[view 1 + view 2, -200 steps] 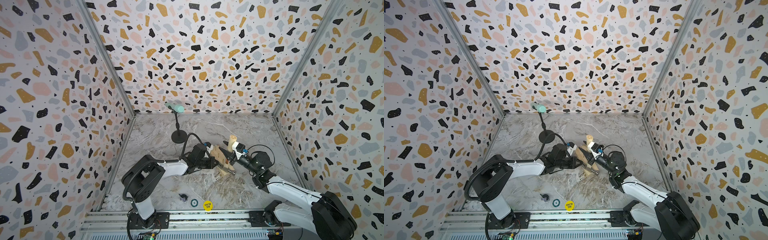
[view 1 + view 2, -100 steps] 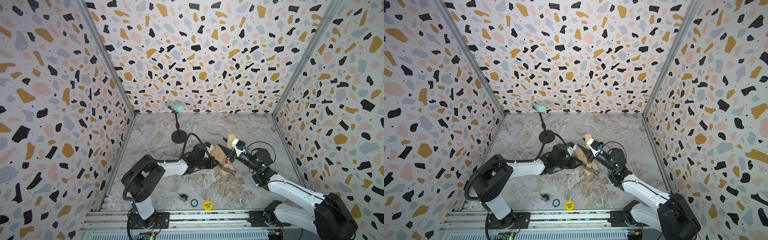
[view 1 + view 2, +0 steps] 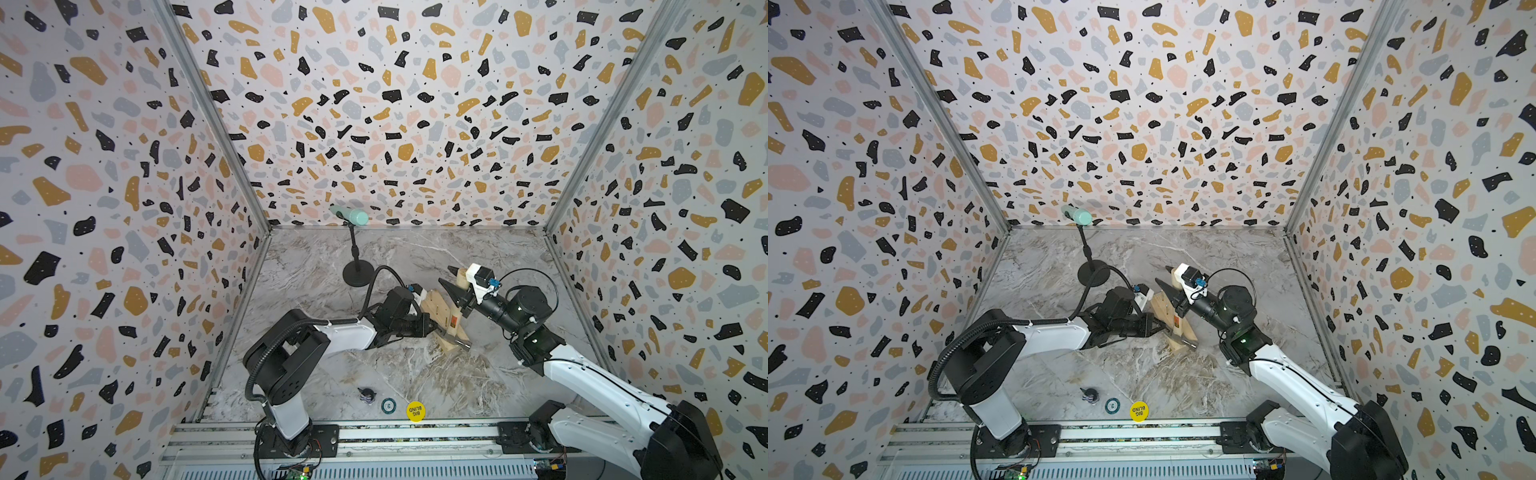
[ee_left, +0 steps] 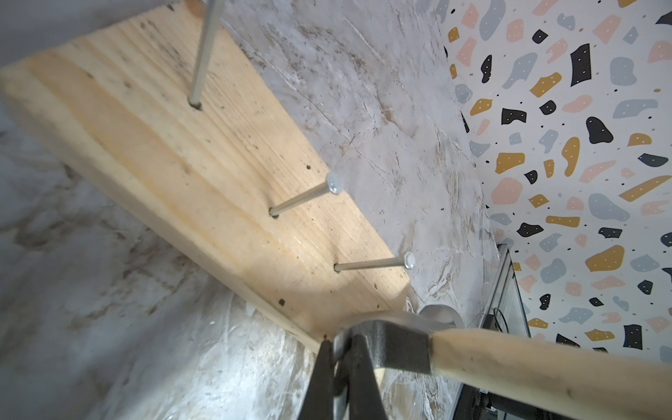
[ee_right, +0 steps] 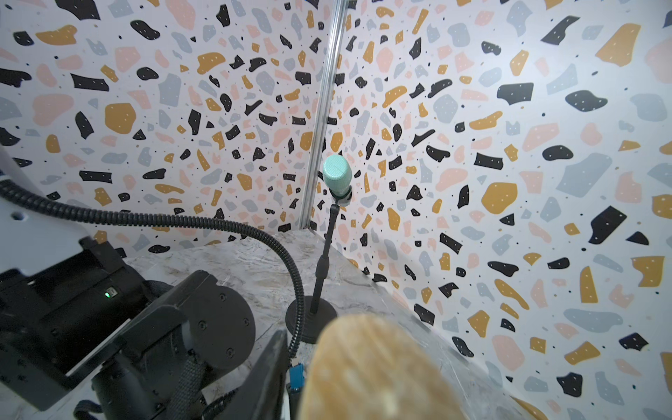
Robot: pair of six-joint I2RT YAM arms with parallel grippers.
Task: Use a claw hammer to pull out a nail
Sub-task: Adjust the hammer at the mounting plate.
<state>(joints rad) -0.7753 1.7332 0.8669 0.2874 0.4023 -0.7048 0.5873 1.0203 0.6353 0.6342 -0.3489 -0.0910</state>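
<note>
The claw hammer (image 3: pixel 454 320) stands steeply on the near end of a pale wood block (image 3: pixel 434 303), head (image 4: pixel 385 345) down. My right gripper (image 3: pixel 457 283) is part open around the top of its wooden handle (image 3: pixel 1177 318). In the right wrist view the handle's butt (image 5: pixel 371 371) is blurred, with one finger (image 5: pixel 269 374) beside it. Three nails stick out of the block. The nail (image 4: pixel 371 264) closest to the hammer head stands clear of it, and the other two (image 4: pixel 305 198) (image 4: pixel 203 54) are farther along. My left gripper (image 4: pixel 342 363) is shut, its tips at the block's edge against the hammer head.
A mint-headed microphone (image 3: pixel 353 216) stands on a black round base (image 3: pixel 357 274) behind the block. Near the front rail lie a small dark object (image 3: pixel 367 395), a green disc (image 3: pixel 388 405) and a yellow disc (image 3: pixel 415 411). Patterned walls close in three sides.
My right arm's wrist has risen slightly, with the gripper part open around the handle. The left arm and the block have not moved.
</note>
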